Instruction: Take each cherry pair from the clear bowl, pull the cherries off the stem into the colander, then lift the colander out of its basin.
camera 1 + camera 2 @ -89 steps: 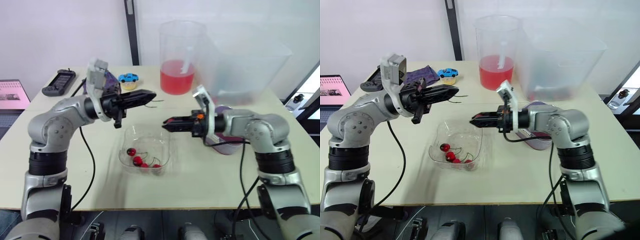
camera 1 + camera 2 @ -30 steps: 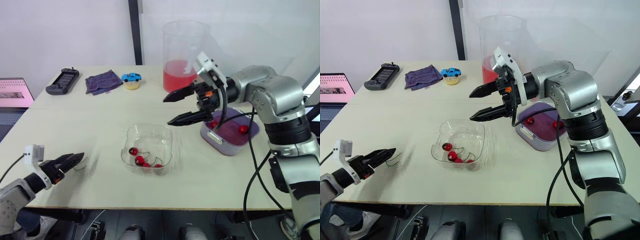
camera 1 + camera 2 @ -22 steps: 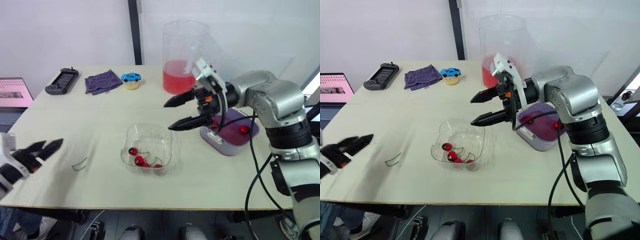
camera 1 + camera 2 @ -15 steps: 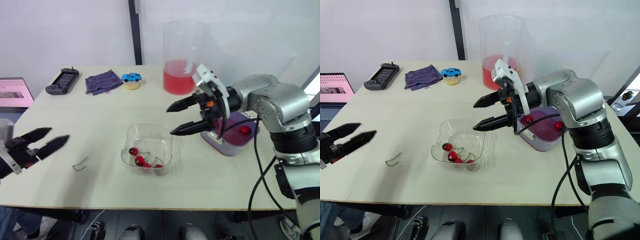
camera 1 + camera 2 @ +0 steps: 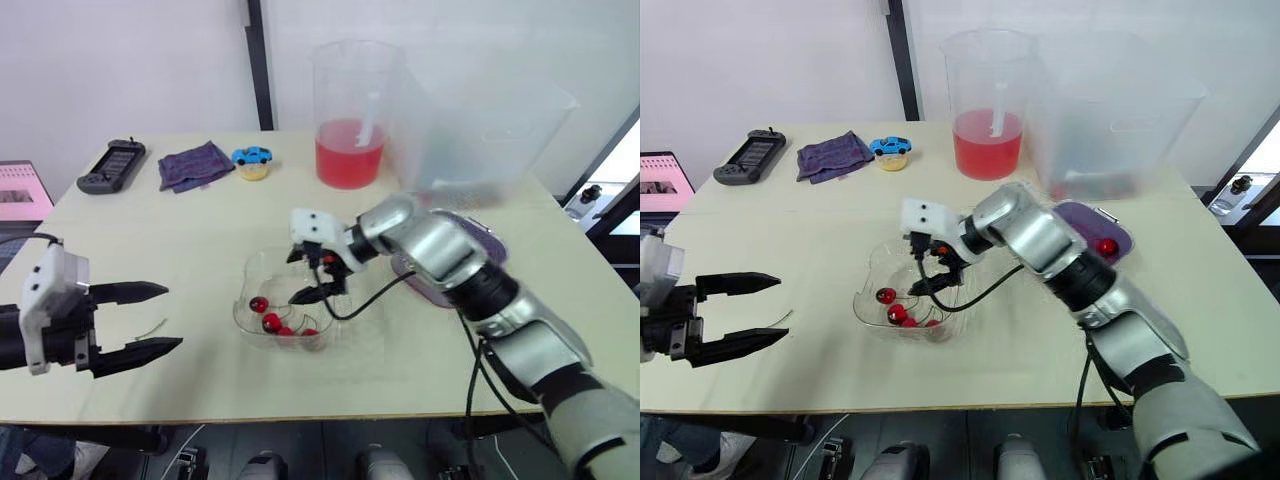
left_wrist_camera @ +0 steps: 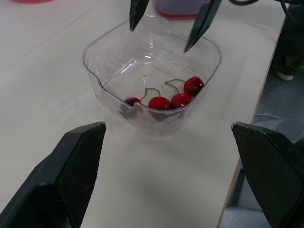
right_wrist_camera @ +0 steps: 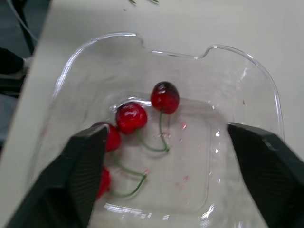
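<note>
Nearest me, at the table's front left edge, the left gripper (image 5: pixel 172 317) hangs with its two black fingers spread wide and nothing between them. I see a bare stem (image 5: pixel 153 327) lying on the table just beside its fingertips.

Mid-table stands the clear bowl (image 6: pixel 142 66). I count four cherries (image 6: pixel 159 102) on its floor, stems attached, clustered toward the near side.

The right gripper (image 5: pixel 295 280) is at the bowl's far side, pointing down into it. Its fingers are apart, and both tips are clear of the fruit.

Behind the right arm sits the purple colander (image 5: pixel 1118 228), with one loose cherry (image 5: pixel 1106 246) visible in it.

Along the far edge I note a pitcher (image 5: pixel 351 120) of red liquid, a large clear tub (image 5: pixel 490 130), a blue toy car (image 5: pixel 251 156), a purple cloth (image 5: pixel 195 164) and a black handheld device (image 5: pixel 111 165)
</note>
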Motion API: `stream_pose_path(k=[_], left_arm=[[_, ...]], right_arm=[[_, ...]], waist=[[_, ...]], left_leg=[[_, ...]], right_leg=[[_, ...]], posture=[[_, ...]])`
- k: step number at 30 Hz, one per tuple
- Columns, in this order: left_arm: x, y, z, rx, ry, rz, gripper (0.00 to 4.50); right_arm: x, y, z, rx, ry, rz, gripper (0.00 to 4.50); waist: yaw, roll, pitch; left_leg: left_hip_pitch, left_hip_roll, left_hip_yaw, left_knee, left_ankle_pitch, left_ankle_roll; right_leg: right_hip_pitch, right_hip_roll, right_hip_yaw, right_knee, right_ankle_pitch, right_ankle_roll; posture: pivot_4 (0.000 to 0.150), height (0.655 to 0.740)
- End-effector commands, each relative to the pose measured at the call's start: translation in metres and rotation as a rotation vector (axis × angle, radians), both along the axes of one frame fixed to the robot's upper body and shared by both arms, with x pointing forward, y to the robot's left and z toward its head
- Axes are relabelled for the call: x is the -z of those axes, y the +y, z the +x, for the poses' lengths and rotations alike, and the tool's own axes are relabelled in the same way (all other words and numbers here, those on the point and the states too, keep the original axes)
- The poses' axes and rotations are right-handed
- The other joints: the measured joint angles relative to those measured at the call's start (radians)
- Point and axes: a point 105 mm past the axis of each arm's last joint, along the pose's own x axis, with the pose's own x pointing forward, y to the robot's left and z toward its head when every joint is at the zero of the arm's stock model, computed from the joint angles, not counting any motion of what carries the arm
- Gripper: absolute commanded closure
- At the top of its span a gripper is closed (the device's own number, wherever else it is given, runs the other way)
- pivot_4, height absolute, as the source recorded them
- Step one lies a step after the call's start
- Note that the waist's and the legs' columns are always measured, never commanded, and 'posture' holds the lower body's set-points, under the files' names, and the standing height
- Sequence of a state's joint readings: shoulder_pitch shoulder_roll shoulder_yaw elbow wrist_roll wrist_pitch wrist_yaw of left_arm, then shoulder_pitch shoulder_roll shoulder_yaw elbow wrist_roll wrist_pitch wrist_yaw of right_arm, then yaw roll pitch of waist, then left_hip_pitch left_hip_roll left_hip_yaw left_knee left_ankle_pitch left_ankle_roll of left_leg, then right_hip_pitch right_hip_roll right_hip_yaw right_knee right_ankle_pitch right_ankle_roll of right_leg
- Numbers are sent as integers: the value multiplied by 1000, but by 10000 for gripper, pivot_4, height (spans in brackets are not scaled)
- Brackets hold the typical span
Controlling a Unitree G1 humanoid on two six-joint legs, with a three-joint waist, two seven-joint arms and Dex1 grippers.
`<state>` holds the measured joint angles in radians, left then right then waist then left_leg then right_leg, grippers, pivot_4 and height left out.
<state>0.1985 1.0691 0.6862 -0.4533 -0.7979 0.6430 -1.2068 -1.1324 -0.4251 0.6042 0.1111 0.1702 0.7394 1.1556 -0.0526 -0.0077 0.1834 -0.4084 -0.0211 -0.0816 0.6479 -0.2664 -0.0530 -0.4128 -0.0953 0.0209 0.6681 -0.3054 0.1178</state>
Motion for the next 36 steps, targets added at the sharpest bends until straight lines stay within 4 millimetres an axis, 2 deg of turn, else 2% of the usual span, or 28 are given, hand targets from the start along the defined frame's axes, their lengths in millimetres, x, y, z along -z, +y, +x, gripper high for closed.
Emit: stream_pose_path(k=[1, 6, 9, 12, 14, 18, 32, 34, 36], left_arm=[[-4, 0, 1, 0, -28, 12, 0], [-4, -1, 4, -4, -38, 6, 0], [-3, -1, 5, -7, -43, 6, 0], [-1, 0, 5, -11, -44, 10, 0], [-2, -1, 7, -20, -58, -2, 0], [-11, -4, 13, -31, -89, -53, 0], [-19, 0, 29, -89, -159, -23, 0], [-19, 1, 30, -96, -161, -26, 0], [-19, 1, 31, -98, -160, -30, 0]], right_arm=[[2, 16, 1, -27, -47, -6, 18569], [17, 26, 5, -27, -40, -24, 18569], [20, 31, 0, -51, -11, -28, 18569], [21, 34, -10, -81, 62, -26, 18569], [29, 40, -14, -53, 173, 0, 18569], [46, 38, -11, -39, 160, -69, 18569], [65, 42, -8, -27, 174, -83, 18569], [63, 45, -5, -19, 159, -76, 23371], [59, 46, -5, -22, 147, -68, 31169]], waist=[[-1, 0, 0], [-1, 0, 0], [-2, 0, 0], [-5, 0, 0], [-8, 0, 0], [-15, 0, 0], [-18, 0, 0], [-17, 0, 0], [-17, 0, 0]], left_leg=[[0, 0, 0, 0, 0, 0], [0, 0, -1, 0, 0, 0], [0, 0, -1, 0, 0, -1], [0, 0, -1, 0, 0, 0], [0, 0, -1, 0, 0, 0], [0, 0, -2, 0, 0, -1], [0, 0, -2, -1, 1, -2], [0, 0, -2, -1, 1, -2], [0, 0, -2, 0, 1, -2]], right_leg=[[0, 0, 0, 0, 0, 0], [0, 0, 0, 0, 0, 0], [0, 0, 0, 0, 0, 0], [0, 0, 0, 0, 0, 0], [0, 0, 0, 0, 0, 0], [0, 1, -1, 1, 0, 0], [-1, 1, 0, 1, 0, 0], [-1, 1, 0, 1, 0, 0], [-1, 1, 0, 1, 0, 0]], posture=[[1500, 7337], [1500, 7337], [1500, 7337], [1500, 7337], [1500, 7337], [1500, 7337], [1500, 7337], [1500, 7337], [1500, 7337]])
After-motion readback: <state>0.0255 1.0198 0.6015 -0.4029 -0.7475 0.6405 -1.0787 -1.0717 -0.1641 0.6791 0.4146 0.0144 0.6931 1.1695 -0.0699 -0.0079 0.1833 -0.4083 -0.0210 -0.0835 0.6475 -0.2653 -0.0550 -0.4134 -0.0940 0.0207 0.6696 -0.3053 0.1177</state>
